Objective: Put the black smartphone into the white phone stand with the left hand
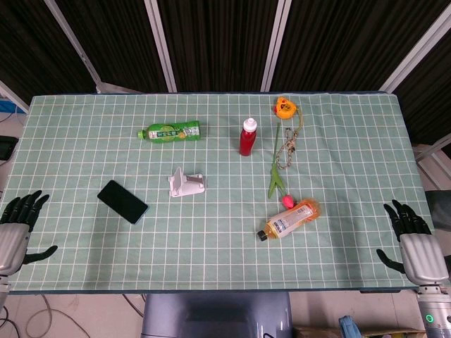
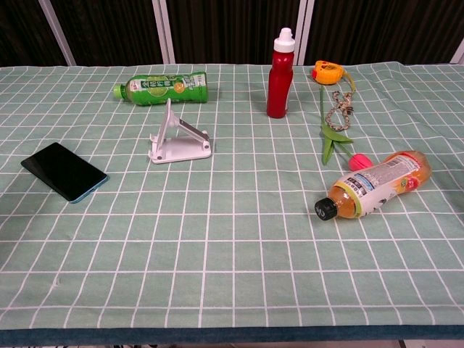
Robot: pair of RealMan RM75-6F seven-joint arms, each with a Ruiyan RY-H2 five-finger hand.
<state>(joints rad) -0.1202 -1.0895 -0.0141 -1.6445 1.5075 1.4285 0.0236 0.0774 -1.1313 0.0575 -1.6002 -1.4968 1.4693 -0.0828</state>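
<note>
Left to right: the left hand (image 1: pixel 17 218) hovered above the table's (image 1: pixel 211 267) near-left edge, fingers spread and holding nothing. The black smartphone (image 1: pixel 122 201) lay flat beside it, left of the empty white phone stand (image 1: pixel 185 184). At the near-right edge, the right hand (image 1: pixel 411 236) was likewise spread and unladen.
</note>
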